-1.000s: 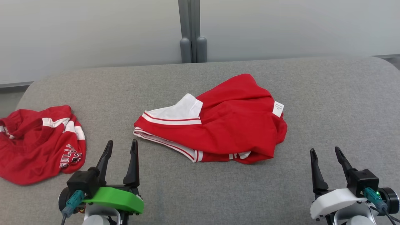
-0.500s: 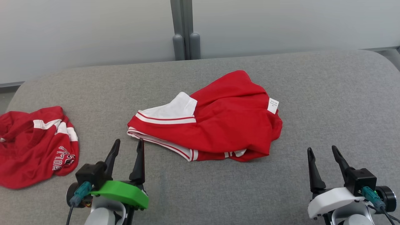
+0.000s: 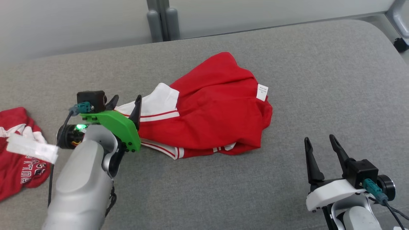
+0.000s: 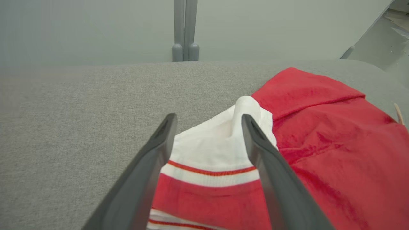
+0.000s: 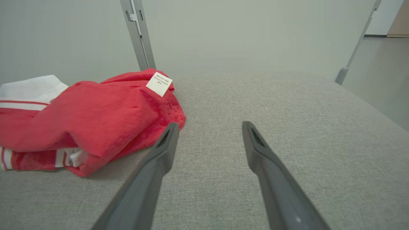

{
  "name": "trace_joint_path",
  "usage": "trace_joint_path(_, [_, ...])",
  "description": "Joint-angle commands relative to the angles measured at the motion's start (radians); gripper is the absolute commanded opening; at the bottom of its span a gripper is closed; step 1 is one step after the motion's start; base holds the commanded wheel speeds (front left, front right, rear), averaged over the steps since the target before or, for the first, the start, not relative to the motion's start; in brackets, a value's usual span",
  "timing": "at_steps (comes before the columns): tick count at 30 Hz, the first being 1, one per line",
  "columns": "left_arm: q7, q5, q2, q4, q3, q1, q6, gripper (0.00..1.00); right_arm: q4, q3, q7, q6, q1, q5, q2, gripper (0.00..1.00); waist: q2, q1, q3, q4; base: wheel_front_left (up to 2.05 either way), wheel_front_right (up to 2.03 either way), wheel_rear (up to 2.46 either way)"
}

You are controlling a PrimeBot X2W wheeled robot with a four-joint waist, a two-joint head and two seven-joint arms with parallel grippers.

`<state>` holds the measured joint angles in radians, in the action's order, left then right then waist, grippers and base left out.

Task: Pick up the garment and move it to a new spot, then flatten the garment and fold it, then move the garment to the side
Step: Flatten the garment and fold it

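A red garment (image 3: 214, 108) with a white, red-striped sleeve (image 3: 158, 102) lies crumpled at the middle of the grey cloth-covered table (image 3: 223, 191). My left gripper (image 3: 127, 97) is open at the garment's left end. In the left wrist view its fingers (image 4: 153, 159) stand either side of the white sleeve (image 4: 217, 143), and whether they touch the cloth I cannot tell. A white label (image 3: 262, 92) sticks up on the garment's right side. My right gripper (image 3: 319, 138) is open near the front right, apart from the garment (image 5: 96, 108), with only table between its fingers (image 5: 159, 153).
A second red garment with white lettering (image 3: 16, 159) lies at the table's left edge. A grey post (image 3: 161, 19) stands behind the table's far edge, before a pale wall. The table's rounded right corner (image 3: 383, 38) is at the upper right.
The camera has shifted, moving the whole scene left and up in view. My left arm has reached forward to the garment's white sleeve. The right gripper stays where it was, open.
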<state>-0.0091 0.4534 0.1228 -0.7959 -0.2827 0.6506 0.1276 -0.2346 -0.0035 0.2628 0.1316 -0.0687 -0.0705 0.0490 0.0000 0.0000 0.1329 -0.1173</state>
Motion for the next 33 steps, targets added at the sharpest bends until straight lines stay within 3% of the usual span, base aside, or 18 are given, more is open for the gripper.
trace_joint_path(1, [0.041,0.02,0.014,-0.027,-0.006,0.036,0.005,1.0,0.005,0.005,0.003,-0.002,-0.016,-0.013,0.002,1.0,0.0,0.0,0.073,-0.073,0.0,0.0,0.0])
trace_joint_path(10, [0.286,0.089,0.062,-0.112,-0.068,0.152,0.005,1.0,0.013,0.006,0.003,-0.002,-0.025,-0.034,0.002,1.0,0.0,0.0,0.122,-0.132,0.0,0.0,0.0])
trace_joint_path(18, [0.348,0.117,0.067,-0.128,-0.089,0.165,0.0,1.0,0.009,0.008,0.003,-0.002,-0.035,-0.037,0.002,1.0,0.0,0.0,0.118,-0.137,0.0,0.0,0.0])
trace_joint_path(19, [0.348,0.117,0.066,-0.131,-0.091,0.166,-0.002,0.47,0.008,0.009,0.003,-0.002,-0.036,-0.037,0.002,1.0,0.0,0.0,0.117,-0.137,0.0,0.0,0.0])
trace_joint_path(20, [0.339,0.112,0.065,-0.129,-0.094,0.168,-0.002,0.14,0.009,0.009,0.003,-0.002,-0.035,-0.037,0.002,1.0,0.0,0.0,0.117,-0.137,0.0,0.0,0.0])
trace_joint_path(21, [0.338,0.114,0.063,-0.13,-0.094,0.167,-0.002,0.0,0.01,0.009,0.003,-0.002,-0.035,-0.037,0.002,1.0,0.0,0.0,0.116,-0.136,0.0,0.0,0.0])
trace_joint_path(33, [0.23,0.151,0.023,-0.023,-0.144,0.13,0.004,0.0,0.016,-0.018,0.003,-0.002,-0.014,-0.011,0.003,1.0,0.0,0.0,0.084,-0.035,0.0,0.0,0.0])
